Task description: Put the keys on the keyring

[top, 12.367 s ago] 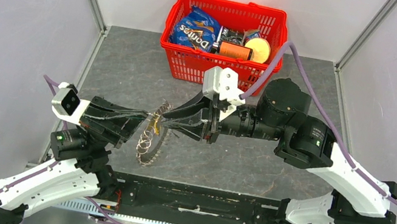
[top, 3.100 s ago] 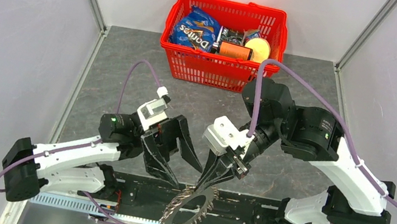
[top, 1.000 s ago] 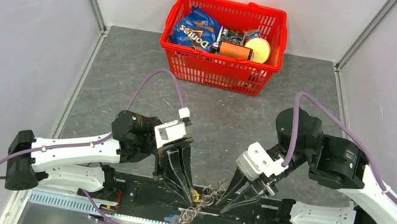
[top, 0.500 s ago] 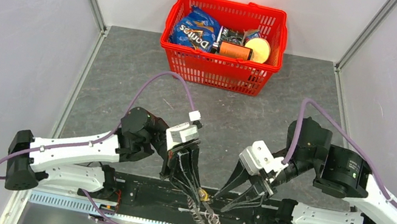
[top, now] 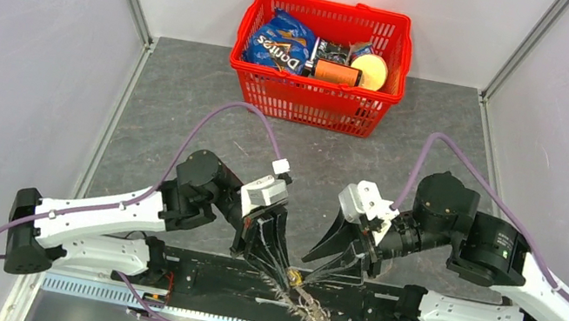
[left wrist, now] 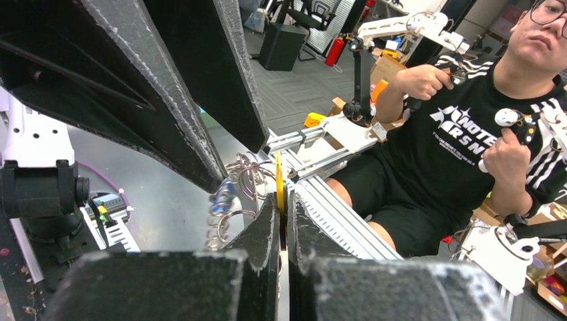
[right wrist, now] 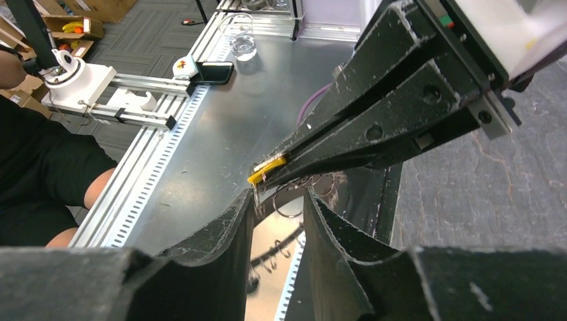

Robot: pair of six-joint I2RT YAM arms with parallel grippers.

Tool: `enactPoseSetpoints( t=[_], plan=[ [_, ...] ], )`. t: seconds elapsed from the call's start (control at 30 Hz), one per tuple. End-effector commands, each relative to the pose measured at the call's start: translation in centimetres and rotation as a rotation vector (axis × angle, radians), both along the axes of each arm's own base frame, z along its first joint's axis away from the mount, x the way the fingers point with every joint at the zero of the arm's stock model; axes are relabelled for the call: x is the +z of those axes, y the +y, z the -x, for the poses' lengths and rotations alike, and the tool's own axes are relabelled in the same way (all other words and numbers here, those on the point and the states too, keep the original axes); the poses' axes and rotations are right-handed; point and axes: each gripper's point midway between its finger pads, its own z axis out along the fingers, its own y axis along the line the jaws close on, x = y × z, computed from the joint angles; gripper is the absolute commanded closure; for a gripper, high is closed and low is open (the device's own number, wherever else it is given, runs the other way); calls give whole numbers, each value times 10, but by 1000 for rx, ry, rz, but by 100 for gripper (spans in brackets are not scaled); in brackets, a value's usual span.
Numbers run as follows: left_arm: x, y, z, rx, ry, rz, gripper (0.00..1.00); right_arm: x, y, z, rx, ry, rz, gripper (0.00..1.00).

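The step in hand looks like threading: the left pincer steadies the bundle while the right pincer comes in to work a ring. The left one should hold level without twisting. The keyring dangles freely beneath it and would likely swing at any jolt. The right pincer wants a slow, straight approach, closing only once a single loop of wire sits between its tips. Catching several loops at once could tangle them. The yellow key is gripped edge-on by its thin head, so a sideways pull might slip it out.

The left pincer is clamped on the yellow key's head. The right pincer stands apart, holding nothing, with its tips just beside the left one's and pointing at them from the right. The keyring hangs below the left tips, past the near edge of the tabletop and over the base rail. From the right wrist, small wire rings show in the gap between the right fingers. They lie just beyond the fingers, and I cannot tell whether they touch. The blue key seems to hang among the rings, though it is too small to be sure.
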Motion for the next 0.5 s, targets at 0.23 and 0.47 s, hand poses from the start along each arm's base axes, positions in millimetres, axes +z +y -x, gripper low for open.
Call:
enactPoseSetpoints(
  t=[0.23,0.47],
  plan=[
    [26,6,-2,61,-72,97,98,5,-9,8,-6,66,-31,60],
    [27,5,-5,91,-77,99,98,-1,-2,7,-11,104,-13,61]
  ],
)
